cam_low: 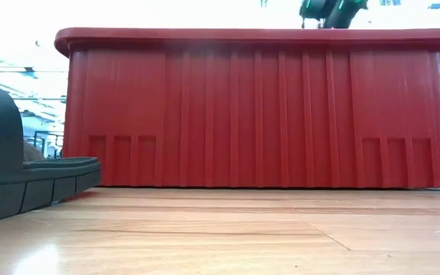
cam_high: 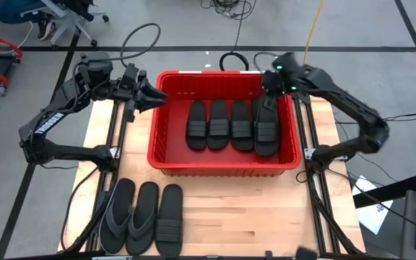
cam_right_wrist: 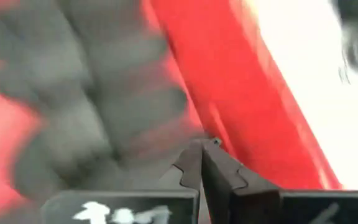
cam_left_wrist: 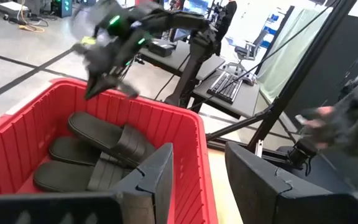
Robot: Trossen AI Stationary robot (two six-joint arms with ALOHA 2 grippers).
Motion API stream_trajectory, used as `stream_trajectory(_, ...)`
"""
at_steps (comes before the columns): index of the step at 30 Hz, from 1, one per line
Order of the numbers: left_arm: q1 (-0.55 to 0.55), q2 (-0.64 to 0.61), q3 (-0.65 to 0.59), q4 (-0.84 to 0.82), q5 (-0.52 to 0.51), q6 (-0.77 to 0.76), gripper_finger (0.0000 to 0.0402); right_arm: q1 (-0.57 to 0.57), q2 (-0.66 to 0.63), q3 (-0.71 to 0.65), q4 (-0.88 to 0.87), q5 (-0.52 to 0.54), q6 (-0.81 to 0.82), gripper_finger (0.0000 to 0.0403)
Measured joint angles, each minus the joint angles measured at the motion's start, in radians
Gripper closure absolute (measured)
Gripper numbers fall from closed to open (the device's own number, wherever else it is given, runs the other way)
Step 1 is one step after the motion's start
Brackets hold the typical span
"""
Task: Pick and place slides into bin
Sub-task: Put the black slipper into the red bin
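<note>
Red bin (cam_high: 166, 155) holds five slides (cam_high: 231, 125); three (cam_high: 143, 218) wait at seven o'clock. Right hand (cam_high: 269, 92) clenched, left hand (cam_high: 152, 96) released, both empty.

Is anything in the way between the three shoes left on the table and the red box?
Nothing visible is. The three slides lie on bare table just in front of the bin, whose open top has free floor on its left side. The left gripper hangs open over the bin's left rim; the right gripper, shut, is over the far right corner.
</note>
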Motion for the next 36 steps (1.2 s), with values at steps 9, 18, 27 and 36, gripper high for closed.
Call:
stream_trajectory(9,0.000,0.000,0.000,0.000,-0.001,0.072,0.0256,0.219,-0.295,-0.063,0.620,-0.502,0.474,0.0403)
stream_trajectory(18,0.000,0.000,0.000,0.001,-0.006,0.096,0.0256,0.680,-0.359,-0.406,0.963,-0.391,0.748,0.0403)
stream_trajectory(27,-0.002,-0.001,0.000,-0.128,-0.002,0.086,0.0256,0.987,-0.394,-0.622,1.224,0.093,0.766,0.0403)
stream_trajectory(36,-0.161,-0.007,0.000,-0.418,0.128,0.248,0.0277,1.113,-0.458,-0.624,1.216,0.237,0.833,0.0403)
